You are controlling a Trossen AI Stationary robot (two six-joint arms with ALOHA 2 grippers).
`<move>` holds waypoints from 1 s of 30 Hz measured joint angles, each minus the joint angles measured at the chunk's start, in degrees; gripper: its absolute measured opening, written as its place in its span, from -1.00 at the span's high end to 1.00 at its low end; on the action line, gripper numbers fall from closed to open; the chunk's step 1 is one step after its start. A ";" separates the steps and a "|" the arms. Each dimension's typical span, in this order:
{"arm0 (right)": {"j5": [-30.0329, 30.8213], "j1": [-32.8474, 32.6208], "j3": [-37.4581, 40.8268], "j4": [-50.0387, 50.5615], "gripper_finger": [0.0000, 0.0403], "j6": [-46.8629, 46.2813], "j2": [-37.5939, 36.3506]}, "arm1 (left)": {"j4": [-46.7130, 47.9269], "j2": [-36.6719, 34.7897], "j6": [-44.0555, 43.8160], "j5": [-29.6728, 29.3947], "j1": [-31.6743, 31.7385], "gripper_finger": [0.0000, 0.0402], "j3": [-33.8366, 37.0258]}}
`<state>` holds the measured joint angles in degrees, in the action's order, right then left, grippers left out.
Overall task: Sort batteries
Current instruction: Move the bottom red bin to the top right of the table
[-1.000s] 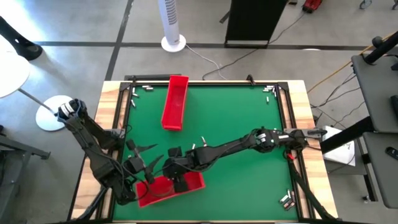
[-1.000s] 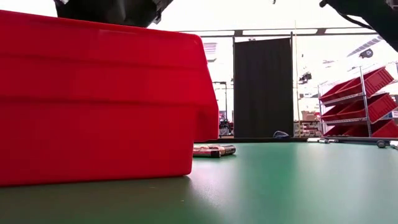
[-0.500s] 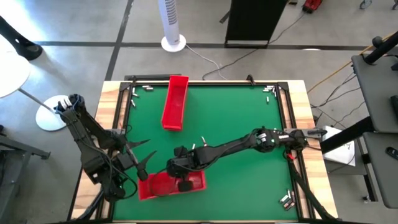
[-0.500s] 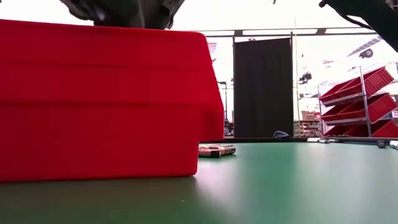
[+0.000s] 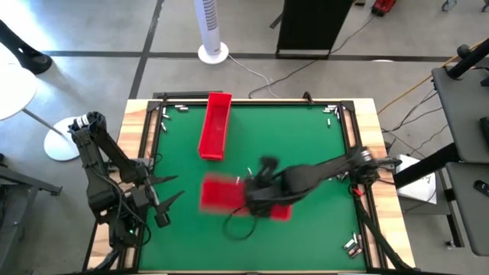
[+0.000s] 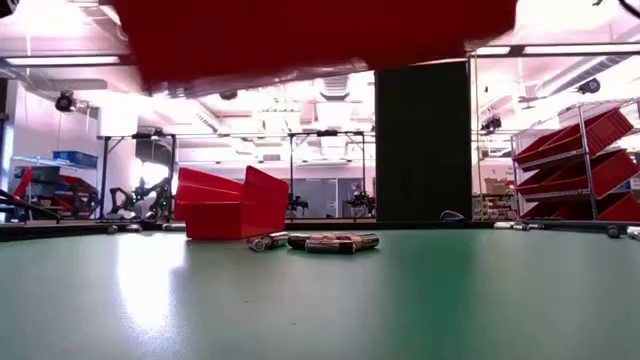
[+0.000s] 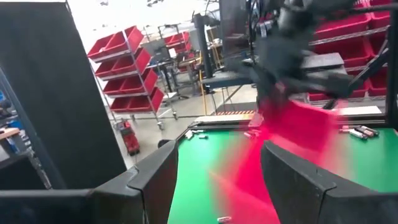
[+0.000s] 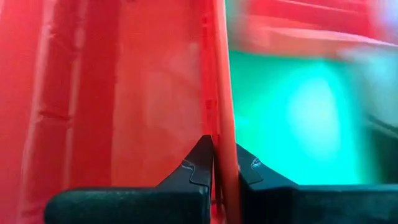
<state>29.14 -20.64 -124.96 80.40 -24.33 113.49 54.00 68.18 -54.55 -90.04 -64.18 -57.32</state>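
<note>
My right gripper (image 8: 214, 163) is now clamped on the wall of the red rectangular plastic tray (image 5: 229, 195) and has lifted it off the green table (image 5: 306, 137), so I can carry it. Small silvery batteries (image 6: 330, 242) lie beyond it. My left gripper (image 5: 162, 200) has drawn back, fingers apart.

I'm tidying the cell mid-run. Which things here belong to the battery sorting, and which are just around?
Job:
- batteries loose on the table
- red tray lifted by the right end effector, shut on its wall
- second red tray at the far edge
- left end effector, open, waiting

Around:
- white fan
- red bin shelves
</note>
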 joint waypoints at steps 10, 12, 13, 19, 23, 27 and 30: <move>21.89 4.68 33.52 7.08 0.95 -41.18 -26.77 | -0.40 0.09 -4.78 0.02 0.15 -0.03 0.00; 22.04 7.16 41.28 4.34 0.95 -49.16 -30.60 | -0.40 0.04 -5.94 0.02 0.15 -0.03 0.00; 21.93 8.48 45.03 1.74 0.95 -52.33 -32.11 | -0.40 0.07 -6.48 0.02 0.15 -0.03 0.02; 19.06 17.11 61.37 -26.82 0.95 -48.01 -36.02 | -0.40 1.18 -7.54 0.02 1.22 -0.03 0.15; 13.64 23.87 68.59 -45.10 0.95 -42.69 -33.62 | -0.41 2.10 -7.73 0.02 2.49 -0.03 0.15; 10.52 29.95 73.00 -48.10 0.94 -49.89 -29.51 | -0.40 2.72 -8.50 0.38 3.18 -0.03 0.15; 10.79 32.42 73.48 -49.53 0.94 -50.72 -27.10 | -0.38 3.00 -8.56 2.13 3.18 -0.03 0.15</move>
<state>39.93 11.78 -51.48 30.87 -75.04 86.40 53.63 71.19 -63.11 -87.91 -61.00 -57.17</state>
